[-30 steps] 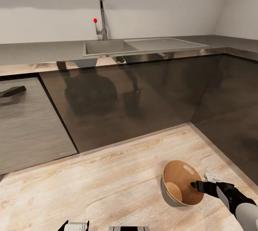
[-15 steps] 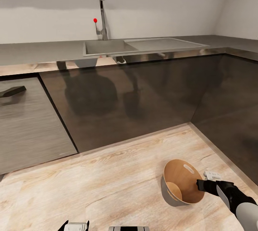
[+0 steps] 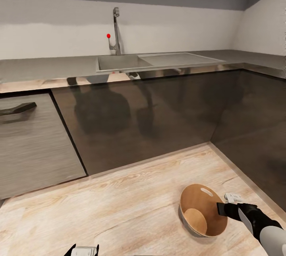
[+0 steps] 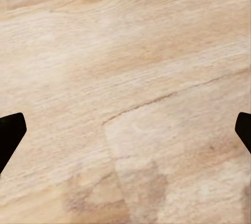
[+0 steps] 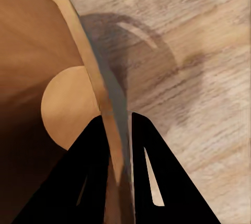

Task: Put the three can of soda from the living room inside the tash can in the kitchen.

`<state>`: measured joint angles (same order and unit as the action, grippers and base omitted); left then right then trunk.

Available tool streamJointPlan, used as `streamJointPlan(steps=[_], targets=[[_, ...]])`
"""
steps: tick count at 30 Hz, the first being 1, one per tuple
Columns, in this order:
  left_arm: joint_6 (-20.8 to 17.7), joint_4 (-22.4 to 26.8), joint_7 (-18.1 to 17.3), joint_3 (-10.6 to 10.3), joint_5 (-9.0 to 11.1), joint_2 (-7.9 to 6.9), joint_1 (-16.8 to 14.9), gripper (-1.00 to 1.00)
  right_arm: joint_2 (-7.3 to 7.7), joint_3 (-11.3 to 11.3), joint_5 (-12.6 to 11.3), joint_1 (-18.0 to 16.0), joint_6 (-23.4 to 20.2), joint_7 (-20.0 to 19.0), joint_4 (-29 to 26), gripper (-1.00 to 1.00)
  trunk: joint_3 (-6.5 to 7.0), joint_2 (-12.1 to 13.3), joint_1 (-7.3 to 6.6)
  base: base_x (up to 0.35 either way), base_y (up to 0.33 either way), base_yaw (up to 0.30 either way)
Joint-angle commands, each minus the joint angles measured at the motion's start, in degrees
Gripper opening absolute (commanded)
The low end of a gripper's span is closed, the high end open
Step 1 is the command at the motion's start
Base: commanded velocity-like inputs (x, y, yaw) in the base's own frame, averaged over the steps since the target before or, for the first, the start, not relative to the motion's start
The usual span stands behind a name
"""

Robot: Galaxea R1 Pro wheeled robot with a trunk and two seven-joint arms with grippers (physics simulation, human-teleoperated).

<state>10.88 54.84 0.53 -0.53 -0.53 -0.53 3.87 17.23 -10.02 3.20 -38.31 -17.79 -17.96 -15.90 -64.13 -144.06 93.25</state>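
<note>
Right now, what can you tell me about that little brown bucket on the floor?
The trash can is a small round pail that narrows toward its flat bottom. It looks grey outside and tan-brown inside and on the rim, with an oval handle slot near the rim. It is empty, and it sits on the wooden floor near the corner of the dark cabinets. It leans a little. The right gripper is pinching its wall, one finger inside and one outside.

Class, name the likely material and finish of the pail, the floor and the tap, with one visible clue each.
Pail: smooth tan inside, possibly wood or plastic; flat even colour.
Floor: pale matt wood planks; grain lines and knots.
Tap: polished metal, probably steel; silvery sheen.
</note>
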Motion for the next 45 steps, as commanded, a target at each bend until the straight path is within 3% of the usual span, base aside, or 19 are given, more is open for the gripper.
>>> streamJointPlan(steps=[1,3,4,45], targets=[[-0.02,0.0,0.0,0.0,0.0,0.0,0.0,1.0,-0.17,-0.11,-0.32,-0.01,-0.05,-0.01,-0.01,-1.0,0.23,0.01,-0.03,0.0,0.0,0.0],[-0.05,0.0,0.0,0.0,0.0,0.0,0.0,1.0,-0.38,-0.13,-0.3,-0.01,-0.05,0.01,-0.01,-1.0,0.67,0.04,-0.08,0.0,0.0,0.0],[-0.01,0.0,0.0,-0.01,0.06,0.0,0.0,1.0,-1.62,0.05,-0.21,0.15,-0.06,0.01,-0.01,-1.0,0.9,0.05,-0.1,0.0,0.0,0.0],[0.02,0.01,0.05,-0.02,0.08,0.0,0.0,1.0,-2.72,0.22,-0.22,0.41,-0.05,0.03,0.19,-1.0,9.98,0.6,-1.16,0.0,0.0,0.0]])
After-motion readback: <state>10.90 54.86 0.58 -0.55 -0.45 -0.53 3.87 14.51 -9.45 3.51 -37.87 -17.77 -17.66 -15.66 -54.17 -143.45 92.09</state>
